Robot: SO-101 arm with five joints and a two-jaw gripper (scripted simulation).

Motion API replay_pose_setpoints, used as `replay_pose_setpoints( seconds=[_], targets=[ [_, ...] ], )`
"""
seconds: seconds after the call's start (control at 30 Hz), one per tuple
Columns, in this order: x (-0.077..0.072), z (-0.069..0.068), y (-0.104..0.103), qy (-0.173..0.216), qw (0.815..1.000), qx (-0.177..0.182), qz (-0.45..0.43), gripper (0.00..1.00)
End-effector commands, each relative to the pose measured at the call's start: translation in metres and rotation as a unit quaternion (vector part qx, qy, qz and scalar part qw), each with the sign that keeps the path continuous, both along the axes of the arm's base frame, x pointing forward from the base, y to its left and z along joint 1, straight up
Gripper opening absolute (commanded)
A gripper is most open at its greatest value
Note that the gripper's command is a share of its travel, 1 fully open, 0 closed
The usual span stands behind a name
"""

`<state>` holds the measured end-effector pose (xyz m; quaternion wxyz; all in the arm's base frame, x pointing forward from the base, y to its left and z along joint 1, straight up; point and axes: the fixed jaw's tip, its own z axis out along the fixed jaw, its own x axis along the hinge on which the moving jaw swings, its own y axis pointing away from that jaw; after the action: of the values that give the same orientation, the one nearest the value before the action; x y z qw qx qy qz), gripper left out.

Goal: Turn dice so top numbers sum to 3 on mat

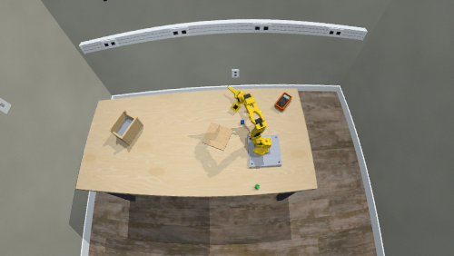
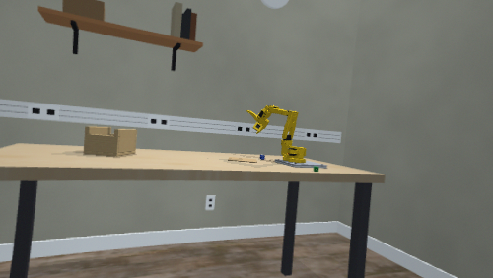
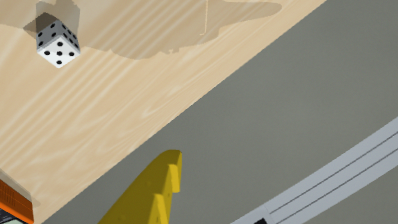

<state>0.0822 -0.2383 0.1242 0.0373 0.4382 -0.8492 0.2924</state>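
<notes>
The yellow one-moving-jaw gripper hangs high above the far edge of the table with its jaws spread fully apart and nothing between them; in the wrist view only one toothed yellow finger shows, reaching out past the table edge toward the grey wall. Behind it the yellow five-joint arm stretches back and down to a grey square base plate set on the light wooden table. A white die with black pips sits flat on the bare wood in the arm's shadow, its five-pip face turned toward the wrist camera; which face points up cannot be told. A small blue die lies on the wood beside the arm, near the right edge of the thin square tan mat but apart from it. A small green die rests near the front edge of the table, well apart from the mat and in front of the base plate. The pips on the blue and green dice are too small to read. An orange handheld meter lies at the far right corner of the table, and an open cardboard box stands far off on the left side.
</notes>
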Motion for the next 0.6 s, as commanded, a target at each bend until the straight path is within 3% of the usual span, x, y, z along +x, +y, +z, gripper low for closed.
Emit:
replay_pose_setpoints(
  seconds=[0.0,0.3,0.57],
  targets=[
    [0.000,0.000,0.000,-0.005,1.000,0.000,-0.006,1.00],
    [-0.001,-0.003,-0.001,-0.022,0.999,0.005,-0.035,0.97],
    [-0.005,-0.011,-0.002,-0.064,0.992,0.019,-0.109,0.92]
  ],
)
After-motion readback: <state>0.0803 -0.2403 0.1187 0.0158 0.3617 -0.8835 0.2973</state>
